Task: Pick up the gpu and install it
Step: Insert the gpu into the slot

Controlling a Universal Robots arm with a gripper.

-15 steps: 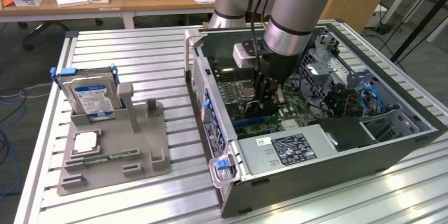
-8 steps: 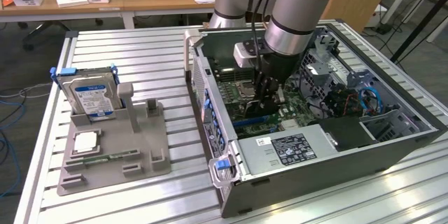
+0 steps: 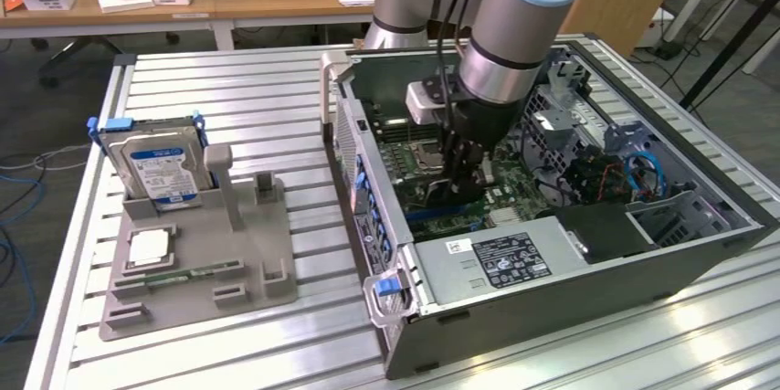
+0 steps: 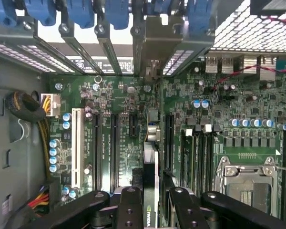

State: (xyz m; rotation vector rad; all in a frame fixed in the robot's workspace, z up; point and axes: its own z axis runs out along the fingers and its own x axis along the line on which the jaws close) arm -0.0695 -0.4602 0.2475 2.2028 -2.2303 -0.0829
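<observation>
Inside the open case [image 3: 682,253] on the worktop [image 3: 219,98], the arm reaches down and its pincer [image 3: 458,184] is low over the motherboard [image 3: 421,148]. From the exterior view the pincer hides most of what it holds. The wrist view is clearer — the pincer [image 4: 150,210] is closed on the gpu [image 4: 151,157], which is seen edge-on as a thin dark card standing upright between the fingers [image 4: 130,207]. The card runs toward the rear slot brackets [image 4: 152,43] and sits over the board between the expansion slots, beside a black slot [image 4: 76,145]. Whether it is fully seated I cannot tell. At the exterior view's left a grey holder [image 3: 232,262] stands on the worktop, well apart from the case — it carries a hard drive [image 3: 152,157] upright and a green memory stick [image 3: 183,272] lying flat.
</observation>
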